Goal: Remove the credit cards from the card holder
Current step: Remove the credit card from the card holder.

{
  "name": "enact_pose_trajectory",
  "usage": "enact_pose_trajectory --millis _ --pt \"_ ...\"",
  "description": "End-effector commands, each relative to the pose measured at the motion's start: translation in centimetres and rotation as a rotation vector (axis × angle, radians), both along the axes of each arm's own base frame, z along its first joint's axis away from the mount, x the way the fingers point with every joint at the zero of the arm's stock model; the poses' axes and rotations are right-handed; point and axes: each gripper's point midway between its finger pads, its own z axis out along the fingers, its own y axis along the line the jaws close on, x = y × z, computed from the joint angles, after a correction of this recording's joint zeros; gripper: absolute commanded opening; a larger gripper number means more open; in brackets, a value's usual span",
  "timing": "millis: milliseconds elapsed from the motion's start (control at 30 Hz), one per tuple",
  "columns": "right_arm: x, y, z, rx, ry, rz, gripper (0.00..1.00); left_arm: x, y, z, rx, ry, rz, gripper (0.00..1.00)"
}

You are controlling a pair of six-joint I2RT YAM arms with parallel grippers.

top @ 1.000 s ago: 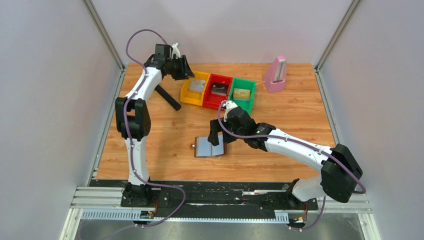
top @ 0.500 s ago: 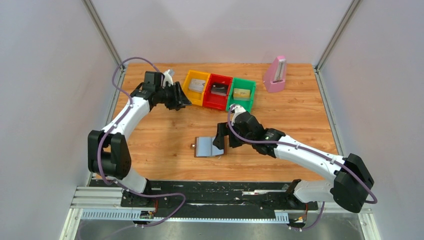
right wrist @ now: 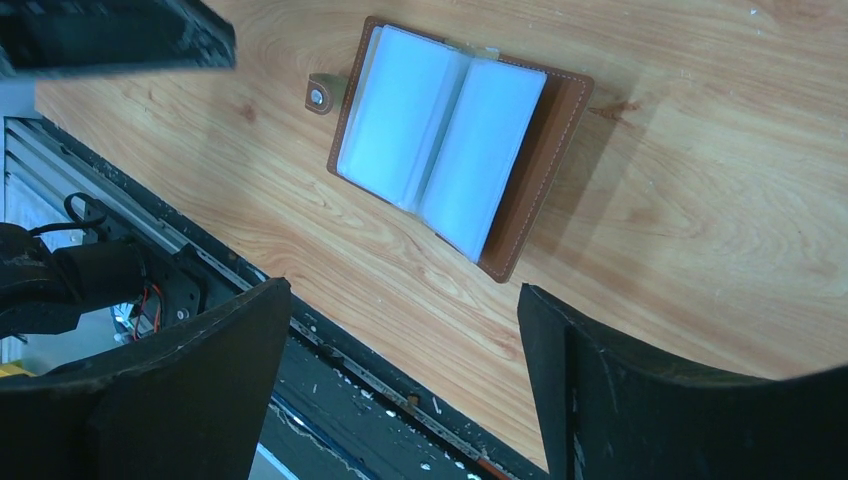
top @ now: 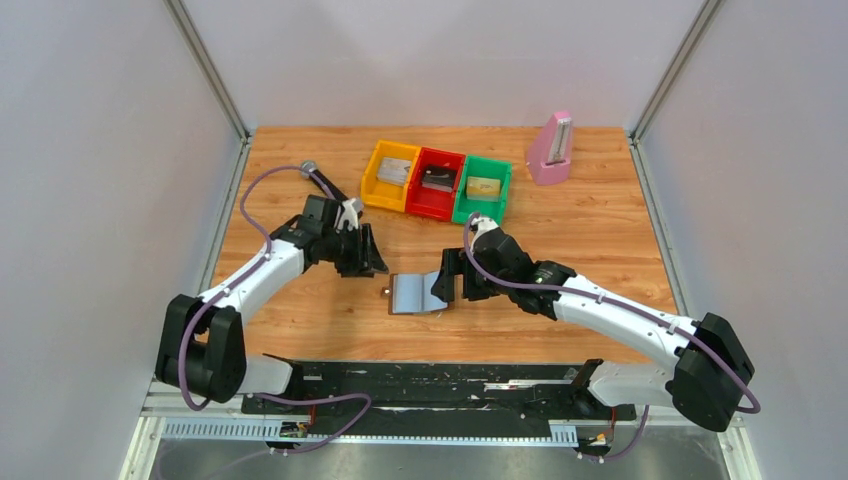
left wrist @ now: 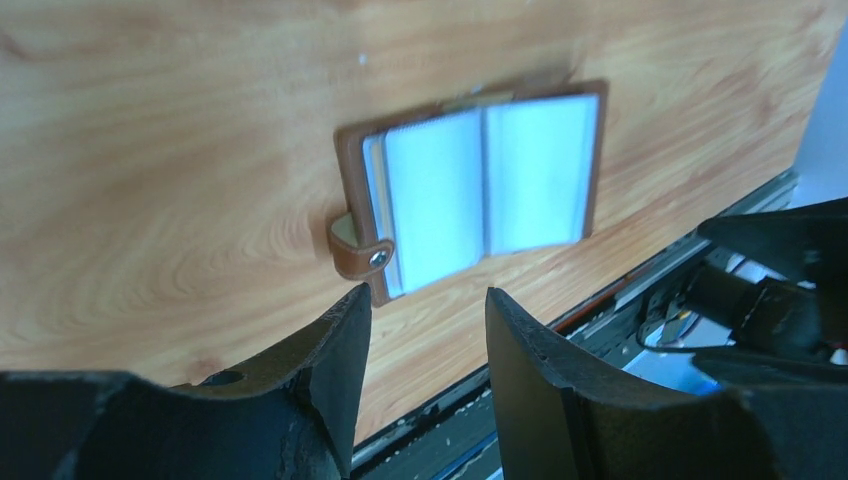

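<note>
Brown bifold card holder lies open on wooden table, pale-blue sleeves exposed for reaching cards. Left gripper, slightly parted, near its left edge; right gripper, spread wide, over its right edge.

1. No text, brand, number or sign can be read in any view.
2. The card holder lies open, and its light-blue panels look blank.
3. Anything printed inside the far bins is too small to read.
</note>
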Motion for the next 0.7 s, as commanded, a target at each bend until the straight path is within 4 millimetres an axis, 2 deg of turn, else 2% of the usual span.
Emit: enact_pose_trajectory --millis 0,200,467,600,667 --pt "0.1 0.1 1.2 0.043 -0.009 -0.031 0.85 -1.1 -0.9 -1.7 0.021 -0.003 -0.033 0.54" --pt "0.1 0.2 1.4 0.045 -0.008 -0.025 0.85 -1.5 -1.2 -5.1 0.074 0.044 -0.058 0.54" --pt "0.0 0.3 1.8 0.05 -0.011 -0.022 0.84 -1.2 -1.0 -7.6 0.116 0.071 -0.078 0.5" --pt "0.1 0.3 1.7 0.048 -0.008 -0.024 0.84 -1.1 -1.0 -8.1 0.12 0.07 -0.078 0.43" --pt "0.0 0.4 1.6 0.049 0.0 -0.023 0.84 -1.2 -1.2 -8.0 0.107 0.073 -0.086 0.36"
